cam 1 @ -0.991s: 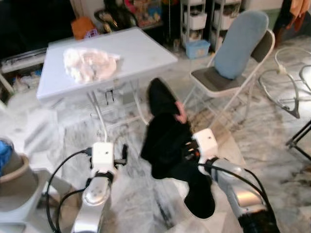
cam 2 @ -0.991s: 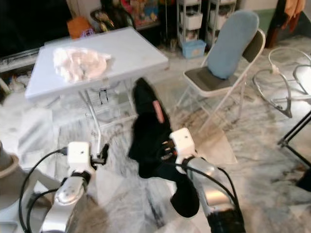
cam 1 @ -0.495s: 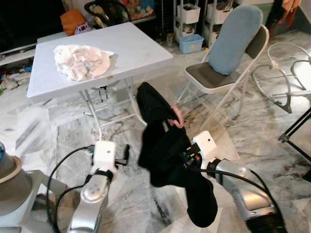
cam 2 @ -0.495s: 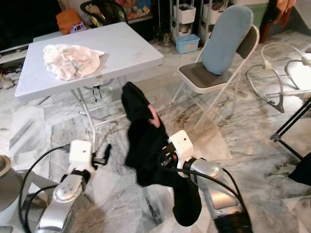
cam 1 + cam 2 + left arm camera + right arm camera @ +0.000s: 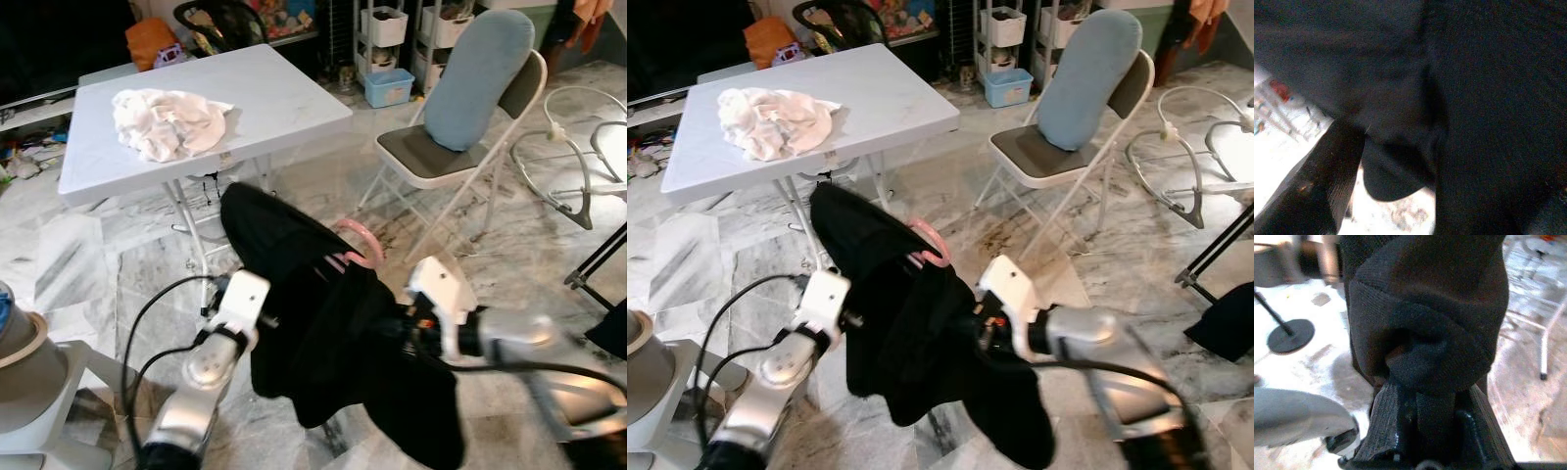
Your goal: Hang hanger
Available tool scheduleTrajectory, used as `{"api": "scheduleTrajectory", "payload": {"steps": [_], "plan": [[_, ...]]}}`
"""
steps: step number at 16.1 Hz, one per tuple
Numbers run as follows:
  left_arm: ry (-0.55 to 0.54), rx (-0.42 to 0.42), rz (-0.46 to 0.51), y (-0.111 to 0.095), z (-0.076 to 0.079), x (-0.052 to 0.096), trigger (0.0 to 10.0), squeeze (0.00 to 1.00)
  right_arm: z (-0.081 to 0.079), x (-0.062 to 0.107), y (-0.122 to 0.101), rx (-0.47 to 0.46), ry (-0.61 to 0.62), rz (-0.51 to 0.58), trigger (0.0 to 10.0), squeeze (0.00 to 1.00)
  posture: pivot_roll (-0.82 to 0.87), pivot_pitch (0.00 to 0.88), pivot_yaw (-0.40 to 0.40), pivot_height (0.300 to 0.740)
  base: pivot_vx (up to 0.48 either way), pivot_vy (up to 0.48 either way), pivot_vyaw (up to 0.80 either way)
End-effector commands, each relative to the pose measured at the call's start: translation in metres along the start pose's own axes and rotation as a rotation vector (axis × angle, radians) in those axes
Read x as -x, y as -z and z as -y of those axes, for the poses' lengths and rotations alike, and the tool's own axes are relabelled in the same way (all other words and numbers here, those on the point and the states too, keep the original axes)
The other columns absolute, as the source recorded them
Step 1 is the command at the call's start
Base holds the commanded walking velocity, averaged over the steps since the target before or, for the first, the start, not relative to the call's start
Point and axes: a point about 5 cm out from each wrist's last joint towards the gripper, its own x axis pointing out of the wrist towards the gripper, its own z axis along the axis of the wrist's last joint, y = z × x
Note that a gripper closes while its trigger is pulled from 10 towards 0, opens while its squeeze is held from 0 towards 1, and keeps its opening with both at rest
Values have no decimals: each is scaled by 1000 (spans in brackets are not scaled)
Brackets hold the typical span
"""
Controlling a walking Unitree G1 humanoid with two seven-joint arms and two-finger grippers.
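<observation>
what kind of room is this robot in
Most likely a lived-in room of a home: marble-look tile floor, a white folding table with crumpled cloth, a folding chair and storage drawers along the wall.

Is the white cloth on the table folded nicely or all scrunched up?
Scrunched up. The white cloth sits in a lumpy, wrinkled heap on the white table, with no flat folded edges.

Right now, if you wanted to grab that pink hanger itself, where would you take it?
Probably by the pink hook, coming from above: it is the one part standing clear of the black garment draped over the rest. The right gripper is shut on the cloth.
</observation>
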Motion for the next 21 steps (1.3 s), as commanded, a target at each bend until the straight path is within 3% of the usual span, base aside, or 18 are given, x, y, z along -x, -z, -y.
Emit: {"api": "scheduleTrajectory", "payload": {"steps": [1, 2, 3, 4, 7, 14, 17, 21], "plan": [[21, -20, 22, -2, 1, -3, 10000, 0, -9, 0, -13, 30, -68, 45, 10000, 0, -148, 0, 90, 740, 0, 0, 0], [34, -23, 39, -3, 3, -5, 10000, 0, -12, 1, -13, 30, -93, 37, 10000, 0, -148, 0, 90, 740, 0, 0, 0], [45, -22, 60, -5, 6, -6, 2941, 0, -15, 2, -13, 30, -116, 28, 10000, 0, -150, 0, 90, 740, 0, 0, 0], [59, -20, 78, -8, 8, -8, 0, 0, -20, 3, -11, 36, -149, 8, 10000, 0, -151, 0, 90, 740, 0, 0, 0], [70, -21, 98, -8, 11, -9, 0, 0, -12, 0, -1, 66, -68, -66, 10000, 0, -152, 0, 87, 740, 0, 0, 0], [88, 36, 104, 0, 13, -6, 0, 0, -14, 4, -3, 95, -95, -80, 10000, 0, -165, 0, 79, 740, 0, 0, 0], [78, 19, 115, -3, 13, -6, 0, 0, -7, 1, 4, 128, -44, -118, 10000, 0, -159, 0, 76, 740, 0, 0, 0], [57, 38, 100, 1, 10, 0, 0, 0, 8, -9, -5, 176, 48, -85, 10000, 0, -148, 0, 72, 740, 0, 0, 0]]}}
